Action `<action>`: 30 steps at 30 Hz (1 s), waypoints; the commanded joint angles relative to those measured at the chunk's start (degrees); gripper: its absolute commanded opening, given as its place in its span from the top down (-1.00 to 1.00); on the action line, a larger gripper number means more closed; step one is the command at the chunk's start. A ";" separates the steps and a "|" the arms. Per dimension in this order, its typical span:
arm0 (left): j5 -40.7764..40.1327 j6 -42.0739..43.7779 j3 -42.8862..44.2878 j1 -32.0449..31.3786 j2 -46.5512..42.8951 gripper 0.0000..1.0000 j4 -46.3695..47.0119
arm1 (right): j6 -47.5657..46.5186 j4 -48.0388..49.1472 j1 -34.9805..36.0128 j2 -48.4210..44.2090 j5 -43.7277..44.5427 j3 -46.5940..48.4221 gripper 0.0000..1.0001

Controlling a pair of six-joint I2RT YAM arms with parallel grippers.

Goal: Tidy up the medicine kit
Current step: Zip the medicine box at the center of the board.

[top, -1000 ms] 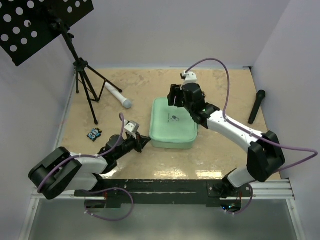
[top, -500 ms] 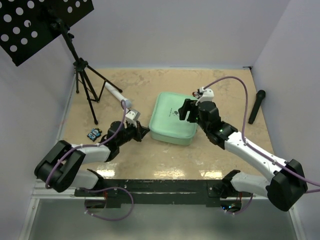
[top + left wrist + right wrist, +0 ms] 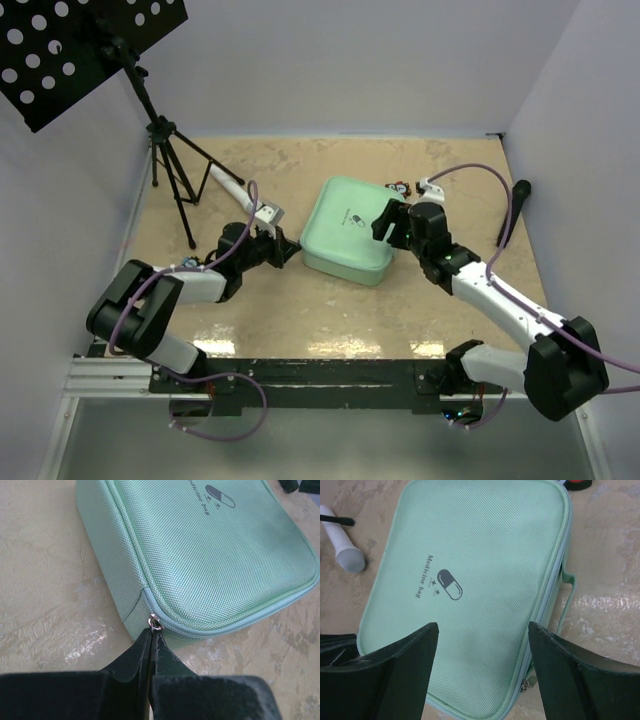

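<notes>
Mint-green medicine kit, corner zip pull pinched by left gripper.

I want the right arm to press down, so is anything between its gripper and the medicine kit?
Nothing visible does. The right gripper hangs open over the medicine kit, only bare lid between its fingers. The left gripper is shut on the zipper pull at one corner, outside that path.

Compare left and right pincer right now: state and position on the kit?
Left pincer is shut on the zipper pull; right pincer is open, holding nothing. Left pincer sits low at a corner of the medicine kit; right pincer hangs over its lid, fingers spread wide. Both point at the kit.
</notes>
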 commanded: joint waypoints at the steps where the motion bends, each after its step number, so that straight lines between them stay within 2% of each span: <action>1: 2.44 0.25 1.58 0.25 0.56 1.00 5.44 | 2.28 2.49 -0.33 2.40 -2.98 -1.99 -0.54; 6: 2.09 0.95 1.67 0.25 0.21 1.00 5.00 | 3.07 1.87 -0.94 1.44 1.76 -2.60 -0.54; 13: 1.21 2.19 2.10 0.25 -0.15 1.00 3.42 | 3.69 0.20 -8.93 -1.28 2.99 -4.27 -0.51; 21: 1.30 1.83 2.10 0.25 -0.06 1.00 3.95 | 3.86 5.20 -11.23 1.09 -2.01 -7.87 -0.43; 25: 1.30 1.66 2.10 0.25 -0.15 1.00 3.95 | 4.04 4.33 -11.32 2.84 -0.53 -7.44 -0.35; 30: 1.47 1.31 1.67 0.25 -0.41 1.00 4.56 | 3.69 5.82 -11.67 7.67 -2.53 -7.09 -0.12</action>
